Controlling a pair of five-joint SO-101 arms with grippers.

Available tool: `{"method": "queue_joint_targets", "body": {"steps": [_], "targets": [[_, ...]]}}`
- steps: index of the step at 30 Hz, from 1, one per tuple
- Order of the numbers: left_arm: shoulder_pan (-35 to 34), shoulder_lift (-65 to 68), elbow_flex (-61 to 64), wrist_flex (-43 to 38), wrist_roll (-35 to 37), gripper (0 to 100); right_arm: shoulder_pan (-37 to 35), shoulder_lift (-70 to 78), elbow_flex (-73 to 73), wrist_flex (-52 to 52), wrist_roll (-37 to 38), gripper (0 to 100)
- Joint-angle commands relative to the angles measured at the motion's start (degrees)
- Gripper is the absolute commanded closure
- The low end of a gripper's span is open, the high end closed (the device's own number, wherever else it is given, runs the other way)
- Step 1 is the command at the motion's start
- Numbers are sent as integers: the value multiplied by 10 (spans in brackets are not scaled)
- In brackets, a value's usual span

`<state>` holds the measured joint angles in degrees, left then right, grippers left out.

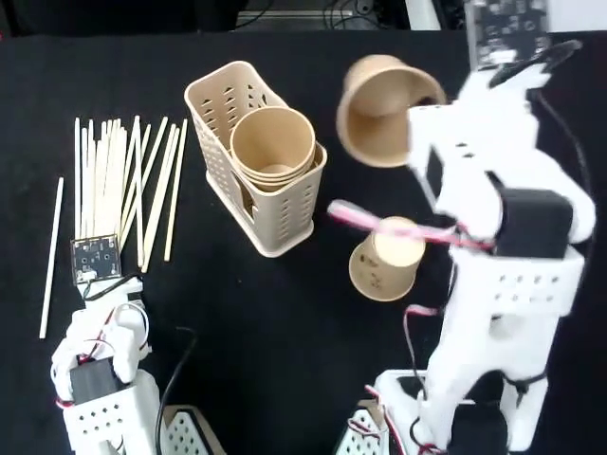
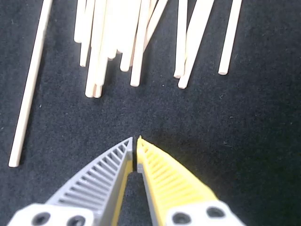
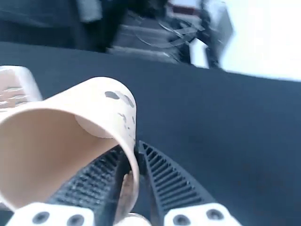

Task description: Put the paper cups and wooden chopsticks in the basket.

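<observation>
two tools: right tool (image 3: 136, 149) pinches a paper cup (image 3: 61, 136) beside the basket (image 1: 285, 226); left tool (image 2: 135, 140), well apart, pressed together.

We see the left gripper (image 2: 135, 142), one ribbed grey finger and one yellow, tips together over black cloth (image 2: 244, 141), near loosely bunched pale wooden chopsticks (image 2: 106, 37).

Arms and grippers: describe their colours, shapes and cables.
Both arms are white plastic with black motor blocks and rows of small holes in their housings. The left arm carries red and black cables; the right arm trails pink and white ones. The left gripper has one grey and one yellow ribbed, pointed finger. The right gripper has two black ribbed fingers.
</observation>
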<state>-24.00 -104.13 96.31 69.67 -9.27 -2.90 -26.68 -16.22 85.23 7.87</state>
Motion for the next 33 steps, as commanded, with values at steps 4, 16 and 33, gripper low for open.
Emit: {"method": "queue_joint_targets", "body": {"steps": [4, 16, 33], "targets": [[-4, -1, 10, 2, 0, 970, -150, -19, -56, 55, -29, 986], [-4, -1, 10, 2, 0, 970, -198, -15, -37, 56, -28, 986], [-4, -1, 10, 2, 0, 970, -117, -15, 109, -62, -24, 986]]}}
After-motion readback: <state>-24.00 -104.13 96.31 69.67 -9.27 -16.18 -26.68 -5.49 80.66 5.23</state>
